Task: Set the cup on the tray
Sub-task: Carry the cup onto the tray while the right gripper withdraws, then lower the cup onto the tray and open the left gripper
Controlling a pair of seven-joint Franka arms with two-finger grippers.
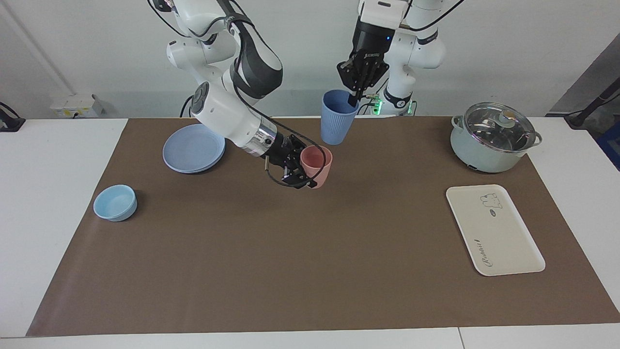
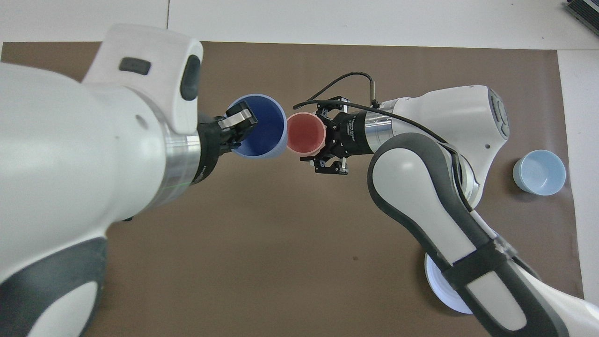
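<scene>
White table (image 1: 58, 252), brown mat (image 1: 310, 252) covering most of top. On mat: round blue plate (image 1: 193, 148) near robots, toward right arm's end; low light-blue bowl (image 1: 115, 202) farther out, at mat's edge, same end. Pink cup (image 1: 317, 166) upright near middle (right gripper (image 1: 302, 169) clamped on its side). Toward left arm's end: lidded pale-green pot (image 1: 493, 137) near robots; cream tray (image 1: 494, 229) farther out, bear drawing and dark script on it.
</scene>
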